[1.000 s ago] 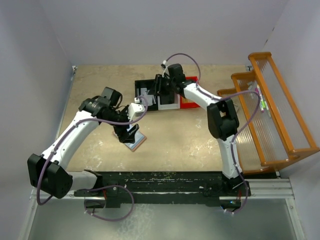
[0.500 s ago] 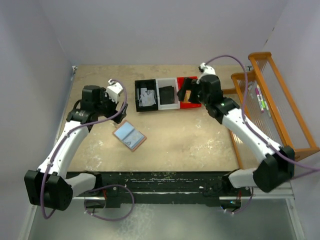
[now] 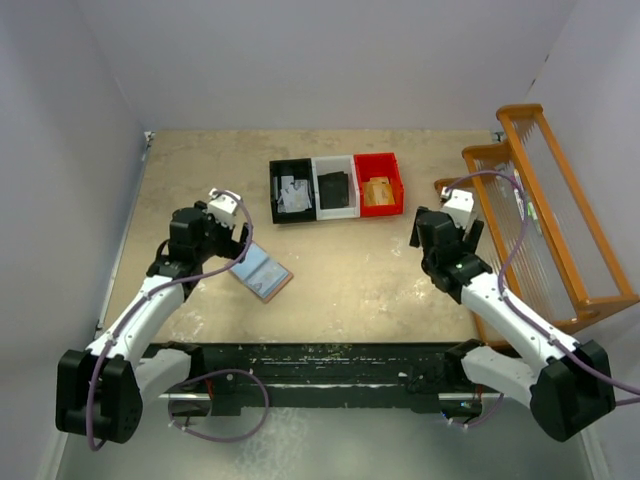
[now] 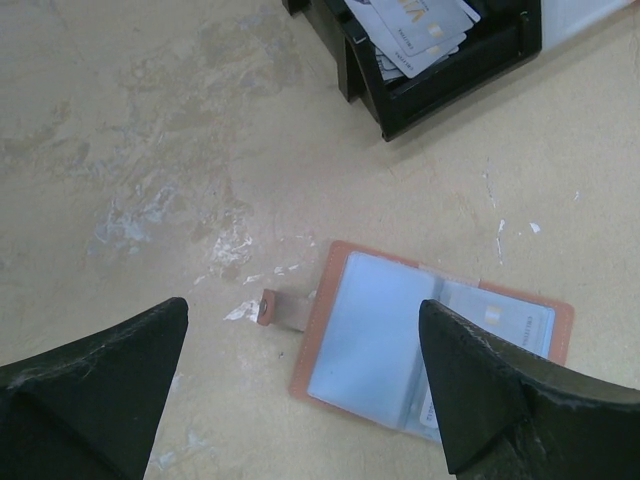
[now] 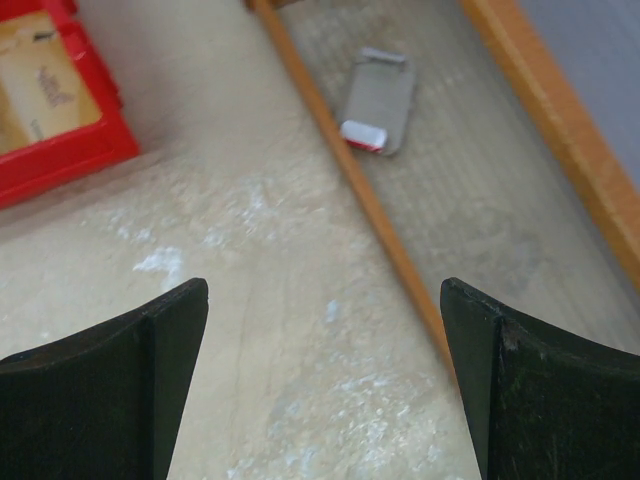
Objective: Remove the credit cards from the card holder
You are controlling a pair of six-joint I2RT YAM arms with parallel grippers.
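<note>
Left wrist view: the left gripper [image 4: 302, 305] hangs above the table, jaws wide, nothing between them. The card holder [image 4: 430, 350] lies open, blue-grey inside up, below the gap and reaching under the finger on the right of that view. Its snap tab [image 4: 285, 308] sits near mid-gap. The holder's long axis runs roughly from finger to finger, slightly skewed. A remaining card [image 4: 495, 320], grey with a gold chip, appears to sit in the slot nearest that finger; judged not yet extracted. Other credit cards [image 4: 415, 25] lie in the black bin [image 4: 440, 80], well beyond the fingertips.

The right gripper [image 5: 322, 285] also has wide, empty jaws and is over bare table, with the wooden rack [image 5: 350, 180] beyond them. The holder is absent from its view, so the left arm is clearly nearer.

Against one second ago: the left gripper was above the holder and the right over the bins. The right has since drawn back toward its base, and both have opened fully. The holder's position is unchanged.
</note>
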